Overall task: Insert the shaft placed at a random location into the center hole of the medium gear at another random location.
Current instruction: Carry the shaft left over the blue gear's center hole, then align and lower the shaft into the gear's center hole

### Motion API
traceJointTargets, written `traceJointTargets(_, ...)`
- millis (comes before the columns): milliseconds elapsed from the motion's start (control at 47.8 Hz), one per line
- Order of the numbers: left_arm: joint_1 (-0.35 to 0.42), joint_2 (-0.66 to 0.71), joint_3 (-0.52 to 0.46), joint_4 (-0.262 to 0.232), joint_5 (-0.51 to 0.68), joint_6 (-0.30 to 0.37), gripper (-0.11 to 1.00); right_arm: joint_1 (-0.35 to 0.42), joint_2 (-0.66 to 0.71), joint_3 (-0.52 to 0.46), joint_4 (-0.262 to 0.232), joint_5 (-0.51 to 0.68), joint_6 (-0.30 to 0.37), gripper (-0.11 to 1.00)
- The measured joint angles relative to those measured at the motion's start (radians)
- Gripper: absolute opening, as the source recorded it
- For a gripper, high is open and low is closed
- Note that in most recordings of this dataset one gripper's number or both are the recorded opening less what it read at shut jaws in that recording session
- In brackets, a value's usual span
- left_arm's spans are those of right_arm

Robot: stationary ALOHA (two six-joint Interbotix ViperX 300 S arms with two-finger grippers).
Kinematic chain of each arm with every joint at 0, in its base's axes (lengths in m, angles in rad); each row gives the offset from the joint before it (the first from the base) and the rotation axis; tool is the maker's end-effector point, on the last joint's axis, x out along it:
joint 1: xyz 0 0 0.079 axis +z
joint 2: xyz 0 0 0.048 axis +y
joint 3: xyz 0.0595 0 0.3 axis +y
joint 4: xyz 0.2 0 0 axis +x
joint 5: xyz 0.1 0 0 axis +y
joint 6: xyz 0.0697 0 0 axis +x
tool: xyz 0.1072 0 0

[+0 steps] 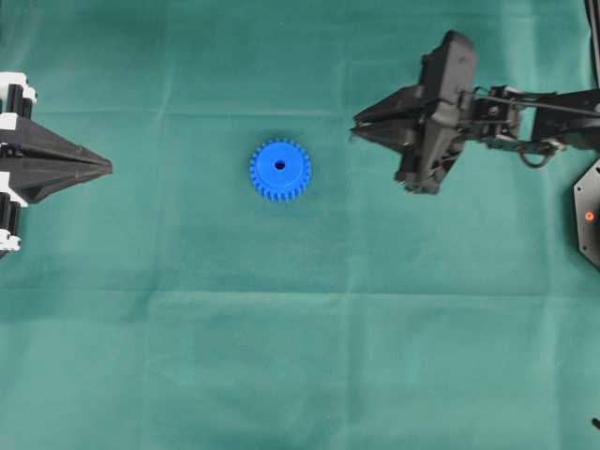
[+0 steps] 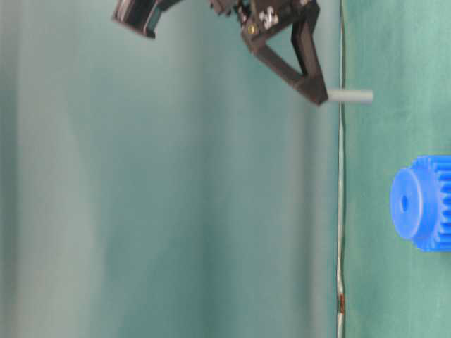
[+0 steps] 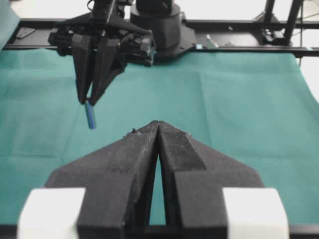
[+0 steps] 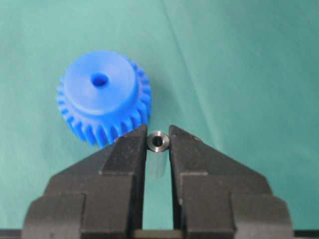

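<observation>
The medium gear, bright blue and toothed, lies flat on the green cloth with its hub up and its center hole open. My right gripper hangs above the cloth, to the right of the gear, shut on the shaft. The silver pin points down from the fingertips, and its shiny round end shows between them. In the right wrist view the gear and its hole lie ahead and to the left of the shaft. My left gripper rests shut and holding nothing at the left edge.
Green cloth covers the whole table. A black mount with an orange dot sits at the right edge. In the left wrist view the right arm's base and a black frame rail run along the far side.
</observation>
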Motion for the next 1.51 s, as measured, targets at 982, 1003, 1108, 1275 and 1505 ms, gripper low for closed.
traceJointTargets(982, 0.000, -0.002, 0.000, 0.000, 0.000, -0.015, 0.00, 0.075, 0.221, -0.276, 0.002, 0.041, 0.000, 0.13)
traceJointTargets(1003, 0.002, 0.000, 0.002, 0.000, 0.000, -0.015, 0.00, 0.075, 0.221, -0.278, 0.000, 0.041, 0.000, 0.13)
traceJointTargets(1108, 0.000, 0.000, 0.000, 0.002, 0.000, -0.015, 0.00, 0.075, 0.219, -0.278, 0.002, 0.041, 0.000, 0.13)
traceJointTargets(1275, 0.002, -0.002, 0.000, 0.002, 0.000, -0.015, 0.00, 0.075, 0.230, -0.278, 0.002, 0.043, 0.002, 0.13)
traceJointTargets(1505, 0.000, -0.002, 0.000, 0.002, 0.000, -0.015, 0.00, 0.077, 0.279, -0.285, 0.006, 0.040, 0.002, 0.13)
